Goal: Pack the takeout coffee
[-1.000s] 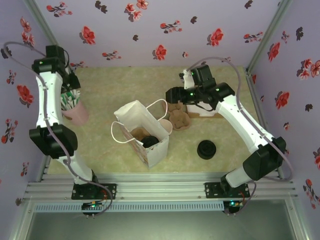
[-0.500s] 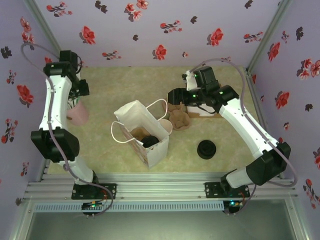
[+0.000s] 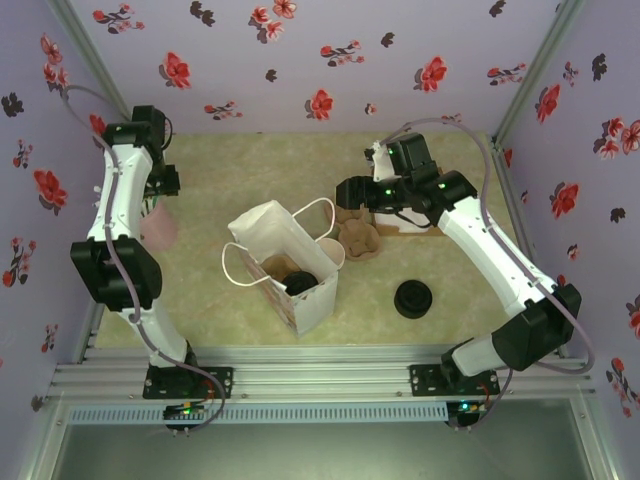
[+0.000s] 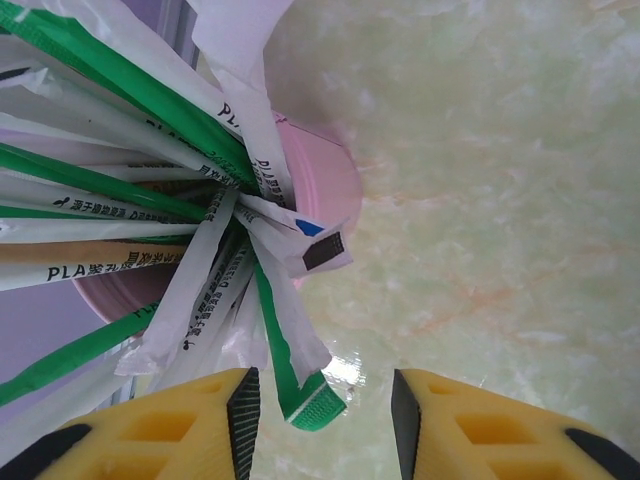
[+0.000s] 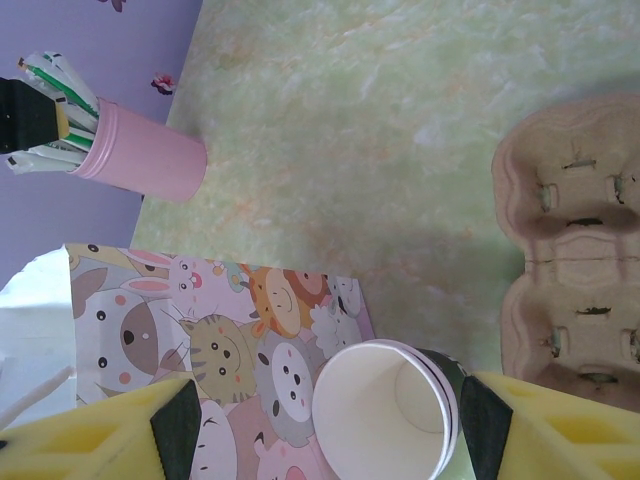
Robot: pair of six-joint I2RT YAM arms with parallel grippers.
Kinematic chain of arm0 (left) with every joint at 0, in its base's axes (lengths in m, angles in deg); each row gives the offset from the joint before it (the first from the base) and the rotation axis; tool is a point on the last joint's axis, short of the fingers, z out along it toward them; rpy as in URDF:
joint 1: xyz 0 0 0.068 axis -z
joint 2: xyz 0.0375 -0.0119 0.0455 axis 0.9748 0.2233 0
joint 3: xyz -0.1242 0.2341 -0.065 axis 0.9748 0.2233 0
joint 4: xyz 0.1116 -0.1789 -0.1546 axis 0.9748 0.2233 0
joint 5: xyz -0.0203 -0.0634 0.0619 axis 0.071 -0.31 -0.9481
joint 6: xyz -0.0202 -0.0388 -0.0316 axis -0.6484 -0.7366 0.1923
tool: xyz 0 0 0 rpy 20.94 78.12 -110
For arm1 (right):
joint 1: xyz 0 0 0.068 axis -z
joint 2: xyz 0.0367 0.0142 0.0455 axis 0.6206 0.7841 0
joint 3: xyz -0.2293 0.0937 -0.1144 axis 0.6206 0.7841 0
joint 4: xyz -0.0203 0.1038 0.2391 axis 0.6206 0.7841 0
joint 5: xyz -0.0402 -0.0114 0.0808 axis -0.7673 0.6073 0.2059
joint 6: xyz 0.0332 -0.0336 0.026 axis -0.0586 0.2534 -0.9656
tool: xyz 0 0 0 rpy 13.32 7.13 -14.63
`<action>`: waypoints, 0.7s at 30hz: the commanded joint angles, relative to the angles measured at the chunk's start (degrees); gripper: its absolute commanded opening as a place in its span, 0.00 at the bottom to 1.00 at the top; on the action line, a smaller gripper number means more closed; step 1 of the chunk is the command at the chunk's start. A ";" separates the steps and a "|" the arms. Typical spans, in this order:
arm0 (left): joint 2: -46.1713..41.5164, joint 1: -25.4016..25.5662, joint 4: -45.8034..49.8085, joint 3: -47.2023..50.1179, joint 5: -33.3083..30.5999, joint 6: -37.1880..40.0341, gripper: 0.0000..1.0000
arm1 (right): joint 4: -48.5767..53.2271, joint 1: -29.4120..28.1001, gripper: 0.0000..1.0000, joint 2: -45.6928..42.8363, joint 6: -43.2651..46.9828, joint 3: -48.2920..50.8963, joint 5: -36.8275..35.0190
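The takeout coffee [image 3: 299, 283] is sitting inside the cartoon-animal paper bag [image 3: 262, 228], its black lid showing at the bag's mouth. Your right gripper [image 5: 330, 425] is hovering, jaws wide apart, over the lidless paper cup [image 5: 385, 415] just beside the bag. Your left gripper [image 4: 320, 400] is hanging with jaws apart at the pink holder [image 4: 330, 190] — a wrapped straw [image 4: 290, 350] end is lying between them, ungripped.

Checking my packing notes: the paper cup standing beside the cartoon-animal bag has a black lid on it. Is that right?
Not quite. The paper cup beside the cartoon-animal bag has no lid: the right wrist view looks straight into its open white inside. It does stand beside the bag.
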 commanded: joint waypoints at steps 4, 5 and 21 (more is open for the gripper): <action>1.54 -0.03 1.33 -1.30 -1.96 0.88 0.33 | -0.26 0.43 0.71 0.19 0.05 0.42 -0.32; 1.67 0.00 1.33 -1.38 -1.97 0.88 0.30 | -0.26 0.43 0.71 0.23 0.05 0.39 -0.30; -0.79 0.04 1.70 -1.51 -3.01 1.13 0.10 | -0.22 0.43 0.71 0.48 -0.20 0.63 -0.05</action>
